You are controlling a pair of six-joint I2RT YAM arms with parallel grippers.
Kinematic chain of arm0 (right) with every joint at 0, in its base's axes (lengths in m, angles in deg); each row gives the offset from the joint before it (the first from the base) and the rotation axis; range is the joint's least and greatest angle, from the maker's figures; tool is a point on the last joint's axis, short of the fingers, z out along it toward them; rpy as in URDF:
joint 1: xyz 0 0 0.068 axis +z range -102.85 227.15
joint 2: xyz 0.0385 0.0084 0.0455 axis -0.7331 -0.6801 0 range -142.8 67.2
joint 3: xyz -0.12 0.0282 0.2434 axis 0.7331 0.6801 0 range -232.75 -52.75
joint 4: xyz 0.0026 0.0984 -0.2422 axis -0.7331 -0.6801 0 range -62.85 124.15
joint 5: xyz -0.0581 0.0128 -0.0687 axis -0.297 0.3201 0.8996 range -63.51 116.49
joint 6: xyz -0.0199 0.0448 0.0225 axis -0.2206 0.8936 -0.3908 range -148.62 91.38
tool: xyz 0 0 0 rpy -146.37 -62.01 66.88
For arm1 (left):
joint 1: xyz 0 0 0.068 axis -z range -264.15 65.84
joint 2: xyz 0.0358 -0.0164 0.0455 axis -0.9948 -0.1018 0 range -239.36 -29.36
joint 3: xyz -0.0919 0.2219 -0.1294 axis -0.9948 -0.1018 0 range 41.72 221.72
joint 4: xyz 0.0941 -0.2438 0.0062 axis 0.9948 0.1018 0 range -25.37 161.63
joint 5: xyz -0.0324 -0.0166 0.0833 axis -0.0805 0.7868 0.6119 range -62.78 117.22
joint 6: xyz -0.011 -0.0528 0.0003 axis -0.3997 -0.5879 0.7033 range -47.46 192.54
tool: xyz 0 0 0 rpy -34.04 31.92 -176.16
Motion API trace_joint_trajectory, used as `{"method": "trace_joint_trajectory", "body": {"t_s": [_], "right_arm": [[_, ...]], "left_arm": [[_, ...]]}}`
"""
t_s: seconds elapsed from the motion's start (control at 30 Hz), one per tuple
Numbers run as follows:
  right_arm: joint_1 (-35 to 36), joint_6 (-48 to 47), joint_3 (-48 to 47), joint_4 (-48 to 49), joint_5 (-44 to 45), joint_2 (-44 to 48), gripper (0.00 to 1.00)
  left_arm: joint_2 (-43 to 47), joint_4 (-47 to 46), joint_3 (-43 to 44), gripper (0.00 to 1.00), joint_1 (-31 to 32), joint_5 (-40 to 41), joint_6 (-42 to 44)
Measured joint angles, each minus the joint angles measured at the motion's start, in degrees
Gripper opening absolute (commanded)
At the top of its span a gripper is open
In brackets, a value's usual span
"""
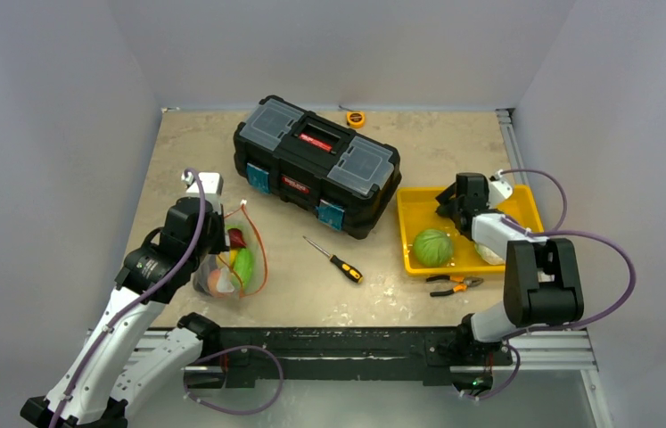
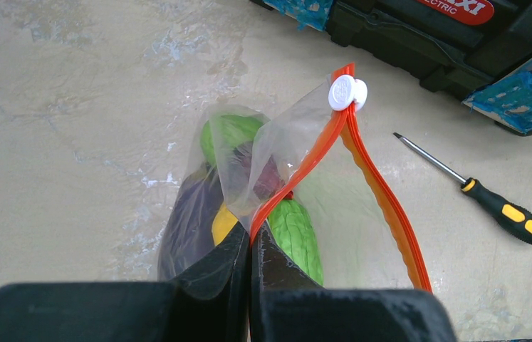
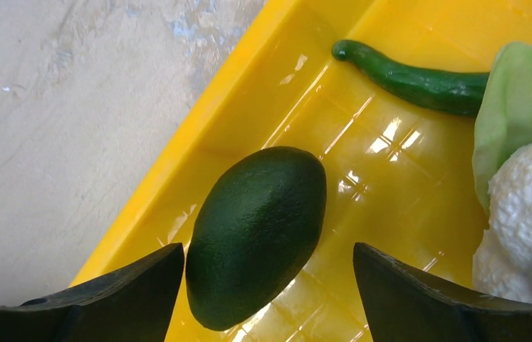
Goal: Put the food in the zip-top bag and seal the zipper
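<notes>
While the left jaws were clamped fully shut on one lip of the bag (image 2: pixel 248 157), right at the zipper (image 2: pixel 384 199), the other lip bowed away to the right, so the mouth gaped open. White slider (image 2: pixel 347 92) sat at the far end, where both strips met. Inside the bag: eggplant (image 2: pixel 188 221), yellow piece (image 2: pixel 224 222), green piece (image 2: pixel 298 239), red piece (image 2: pixel 266 174). The bag sat on the left side of the table (image 1: pixel 186 152), in front of the toolbox's left end.

Right jaws were spread wide and low over the tray (image 3: pixel 263 100), one finger on each side of a dark green fruit (image 3: pixel 257 231), gripping nothing. A gap showed on the right side; whether the left finger touched the fruit could not be told.

Pliers (image 1: pixel 454 283) lay just off the tray's near edge. Screwdriver (image 2: pixel 505 210) lay mid-table between bag and tray. Also in the tray: cabbage (image 1: pixel 433 247), cauliflower (image 3: pixel 530 206), and a thin dark green vegetable (image 3: pixel 412 78) farther back. Black toolbox (image 1: pixel 316 165) stood behind, lid closed, with a small yellow tape measure (image 1: pixel 356 118) beyond it.
</notes>
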Motion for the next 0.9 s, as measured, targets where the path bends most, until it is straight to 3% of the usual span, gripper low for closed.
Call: {"method": "trace_joint_trajectory", "body": {"t_s": [0.33, 0.47, 0.73, 0.9], "right_arm": [[-0.8, -0.1, 0.0, 2.1, -0.9, -1.2, 0.78], [-0.8, -0.2, 0.0, 2.1, -1.2, -1.7, 0.68], [-0.8, -0.2, 0.0, 1.2, -0.9, -0.6, 0.37], [-0.8, -0.1, 1.6, 0.6, 0.9, 6.9, 0.28]], "left_arm": [[0.0, 0.0, 0.0, 0.00, 0.0, 0.0, 0.0], [0.0, 0.0, 0.0, 0.00, 0.0, 0.0, 0.0], [0.2, 0.0, 0.0, 0.00, 0.0, 0.0, 0.0], [0.1, 0.0, 0.0, 0.00, 0.0, 0.0, 0.0]]}}
